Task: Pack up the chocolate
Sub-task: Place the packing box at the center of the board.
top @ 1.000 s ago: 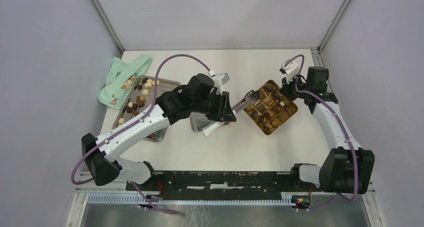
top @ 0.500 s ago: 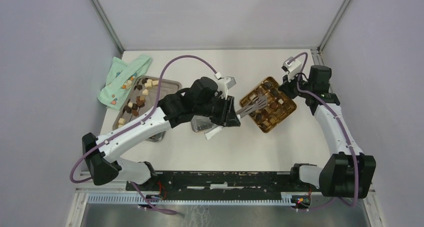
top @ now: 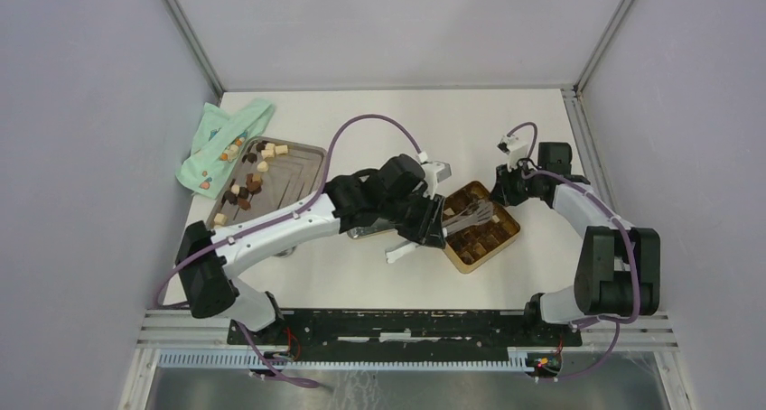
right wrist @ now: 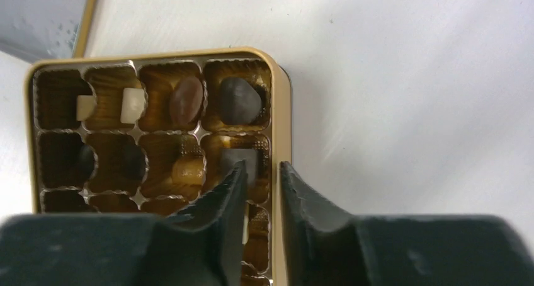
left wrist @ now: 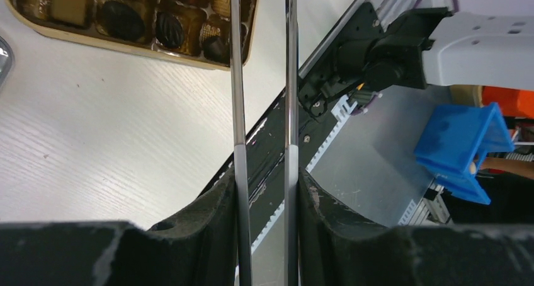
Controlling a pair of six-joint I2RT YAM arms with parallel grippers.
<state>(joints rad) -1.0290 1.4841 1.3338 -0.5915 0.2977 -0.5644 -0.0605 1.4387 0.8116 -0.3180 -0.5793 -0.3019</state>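
The gold tin lies at centre right, and chocolate in dark, brown and cream pieces fills some of its compartments. More chocolate lies loose on the metal tray at the left. My left gripper is shut on the long metal tweezers, whose tips reach over the tin. In the left wrist view the two tweezer arms run up between my fingers. My right gripper straddles the tin's rim at its far right corner. Its jaws stand slightly apart, one inside and one outside.
A green patterned bag lies behind the tray at the far left. A grey metal piece sits under my left arm, next to the tin. The arms' base rail runs along the near edge.
The tin has come down and nearer, together with my right gripper. The right jaws have parted from the rim. My left arm has carried the tweezers nearer, still over the tin.
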